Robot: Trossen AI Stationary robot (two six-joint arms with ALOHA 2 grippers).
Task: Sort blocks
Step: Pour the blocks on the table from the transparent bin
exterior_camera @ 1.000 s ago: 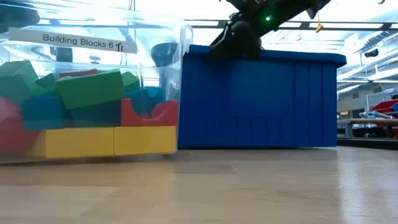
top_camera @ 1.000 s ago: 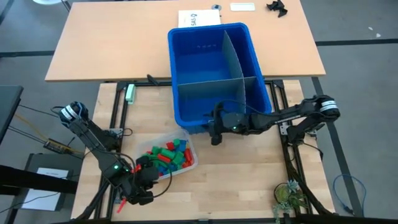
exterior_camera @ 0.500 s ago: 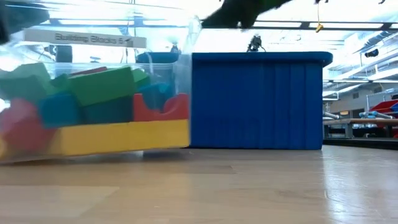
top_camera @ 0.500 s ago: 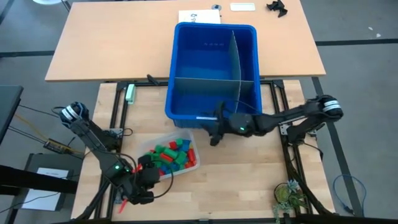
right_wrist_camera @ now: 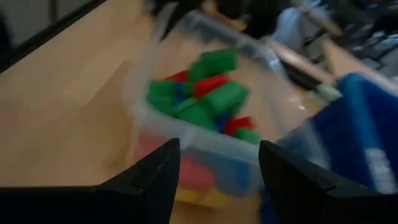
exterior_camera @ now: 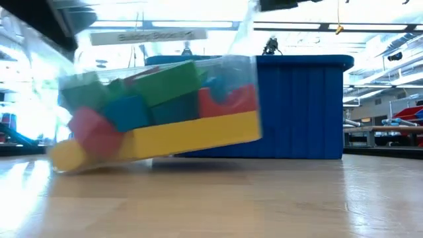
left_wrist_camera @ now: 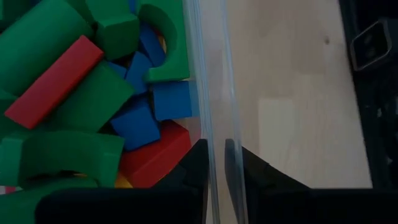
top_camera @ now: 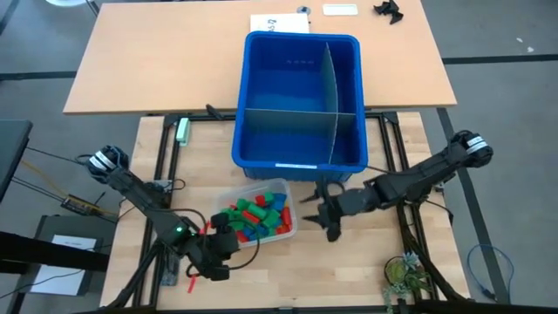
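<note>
Moved since a second ago: clear tub (top_camera: 259, 209) has slid right and now sits tilted, its right end lifted off the table in the low view; right arm has drawn back from the bin's near wall to the open table.
Blocks (top_camera: 255, 215): heaped inside the clear tub, near-centre of the table, just in front of the blue bin (top_camera: 299, 157); green, red and blue on top, yellow long ones at the bottom (exterior_camera: 192, 132).
Left gripper (top_camera: 222, 234): at the tub's left end, fingers (left_wrist_camera: 194, 168) pinched on the tub's clear wall, one finger inside and one outside; blocks lie just beyond the inside finger, touching the wall.
Right gripper (top_camera: 316, 209): just right of the tub, above the wooden table (top_camera: 357, 249), fingers (right_wrist_camera: 155, 174) spread apart and holding nothing; it faces the tub, with the blocks right ahead of it but apart from it.
Blue bin: far of the tub, grey dividers inside, no blocks visible in its compartments.
Tub label (exterior_camera: 149, 36): strip on the upper wall, blurred, unreadable.
</note>
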